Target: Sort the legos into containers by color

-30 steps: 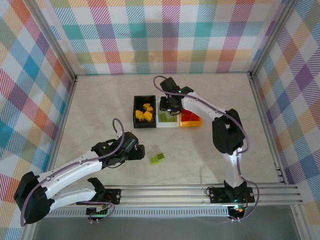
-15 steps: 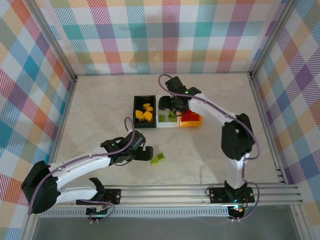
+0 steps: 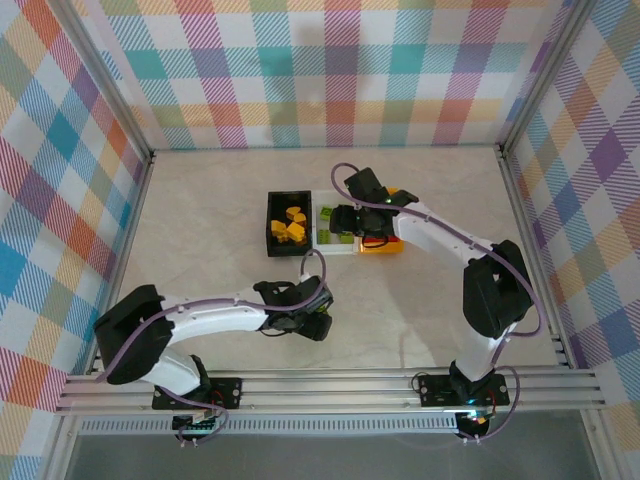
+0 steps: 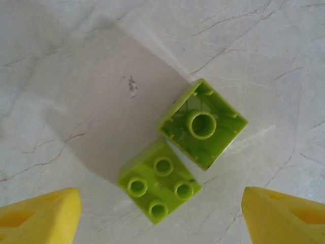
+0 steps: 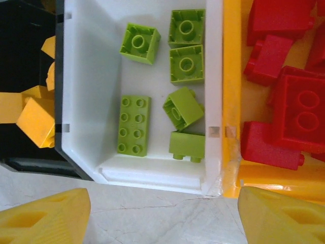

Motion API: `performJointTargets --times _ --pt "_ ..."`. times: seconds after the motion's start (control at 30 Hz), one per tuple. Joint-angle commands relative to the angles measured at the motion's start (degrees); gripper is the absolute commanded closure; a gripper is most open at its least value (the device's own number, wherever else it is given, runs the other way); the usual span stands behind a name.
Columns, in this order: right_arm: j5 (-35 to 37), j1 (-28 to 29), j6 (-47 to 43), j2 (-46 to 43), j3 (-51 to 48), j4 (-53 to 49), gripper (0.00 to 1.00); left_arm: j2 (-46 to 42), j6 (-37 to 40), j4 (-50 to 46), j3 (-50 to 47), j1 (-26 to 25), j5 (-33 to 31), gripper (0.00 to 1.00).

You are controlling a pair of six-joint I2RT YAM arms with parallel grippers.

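Lime legos (image 4: pixel 203 124) short of the white bin (image 5: pixel 152 178), next to sort, now lie within the arrived left gripper's (image 3: pixel 315 323) spread fingers; right gripper (image 5: pixel 162 213) above it, emptied, spread.

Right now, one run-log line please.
left gripper: open above two green legos | right gripper: open at white bin | black bin: yellow legos | orange bin: red legos

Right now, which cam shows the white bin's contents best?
Right wrist: it looks straight down into the white bin, so all six green legos can be counted. Top external shows the bin small and partly covered by the right gripper.
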Motion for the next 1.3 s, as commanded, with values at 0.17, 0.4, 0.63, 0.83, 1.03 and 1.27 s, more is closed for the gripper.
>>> performJointTargets --times 0.17,0.4,0.63,0.83,1.03,1.27 --pt "0.9 -1.4 0.8 -4.8 -1.5 1.9 0.23 7.5 0.8 -2.0 3.2 0.1 -5.8 0.30" --pt "1.4 -1.7 0.6 -6.3 -2.6 2.0 0.23 8.4 1.4 -1.1 3.5 1.3 -4.9 0.49" --pt "1.9 -2.4 1.0 -7.6 -4.2 2.2 0.23 5.1 0.0 -2.6 2.1 1.4 -4.3 0.60" --pt "1.7 -3.1 1.2 -9.9 -6.5 2.4 0.22 -1.6 -0.6 -6.3 2.8 1.6 -5.3 0.63" --pt "1.8 -3.3 1.5 -13.7 -11.0 2.2 0.22 -5.3 1.9 -9.5 8.9 4.3 -5.1 0.62" --pt "1.7 -3.3 3.0 -18.9 -20.2 3.3 0.22 6.0 7.2 -7.4 28.3 14.0 -1.3 0.64"
